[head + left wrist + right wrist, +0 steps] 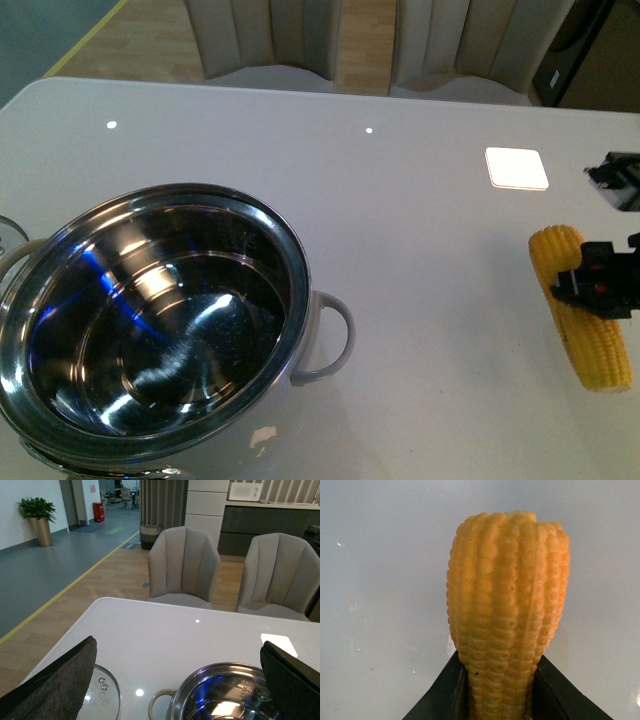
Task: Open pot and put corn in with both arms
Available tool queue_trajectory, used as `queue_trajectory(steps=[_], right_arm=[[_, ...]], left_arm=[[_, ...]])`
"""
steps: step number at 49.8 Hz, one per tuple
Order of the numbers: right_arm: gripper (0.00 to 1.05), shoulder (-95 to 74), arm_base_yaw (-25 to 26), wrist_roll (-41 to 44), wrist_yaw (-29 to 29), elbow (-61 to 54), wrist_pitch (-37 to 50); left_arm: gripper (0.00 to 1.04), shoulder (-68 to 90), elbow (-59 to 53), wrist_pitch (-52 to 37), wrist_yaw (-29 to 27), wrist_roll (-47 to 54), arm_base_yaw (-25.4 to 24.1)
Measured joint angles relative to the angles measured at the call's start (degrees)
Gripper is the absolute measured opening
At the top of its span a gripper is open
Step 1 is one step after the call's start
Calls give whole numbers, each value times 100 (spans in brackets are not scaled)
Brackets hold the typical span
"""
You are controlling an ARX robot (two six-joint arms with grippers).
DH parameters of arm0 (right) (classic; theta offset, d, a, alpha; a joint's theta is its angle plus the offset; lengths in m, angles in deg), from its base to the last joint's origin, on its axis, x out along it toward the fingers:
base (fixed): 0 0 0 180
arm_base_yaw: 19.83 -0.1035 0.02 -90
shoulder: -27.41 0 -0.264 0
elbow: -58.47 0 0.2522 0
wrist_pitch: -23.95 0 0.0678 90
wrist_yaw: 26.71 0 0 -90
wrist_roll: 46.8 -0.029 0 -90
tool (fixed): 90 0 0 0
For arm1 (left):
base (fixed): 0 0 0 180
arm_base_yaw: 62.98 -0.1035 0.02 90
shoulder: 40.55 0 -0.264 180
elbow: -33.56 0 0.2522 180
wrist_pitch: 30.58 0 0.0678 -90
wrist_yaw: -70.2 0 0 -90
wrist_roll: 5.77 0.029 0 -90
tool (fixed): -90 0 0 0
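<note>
Bright, even overhead light fills the front view. The glossy white table [420,200] mirrors ceiling lamps as two small white dots, and a flat white square object lies on it. The pot [150,310] interior throws white streaks and blue glints, and its curved steel warps the reflections. Shadows are faint and soft-edged. In the right wrist view the corn [507,605] is evenly lit and slightly soft, against flat grey haze. In the left wrist view the left gripper [177,647] shows as dark, blurred wedges, while the chairs [182,565] look fairly sharp
</note>
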Motion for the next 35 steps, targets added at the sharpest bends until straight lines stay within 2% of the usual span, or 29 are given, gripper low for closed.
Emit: queue_trajectory(steps=[7,12,35], right_arm=[[21,728,-33,-319,-315,-114,-151],[20,1220,-269,-656,-431,-114,-205],[16,1963,-1980,-2234,-732,249,-258]], left_arm=[[98,0,0,0,0,0,0],[98,0,0,0,0,0,0],[98,0,0,0,0,0,0]])
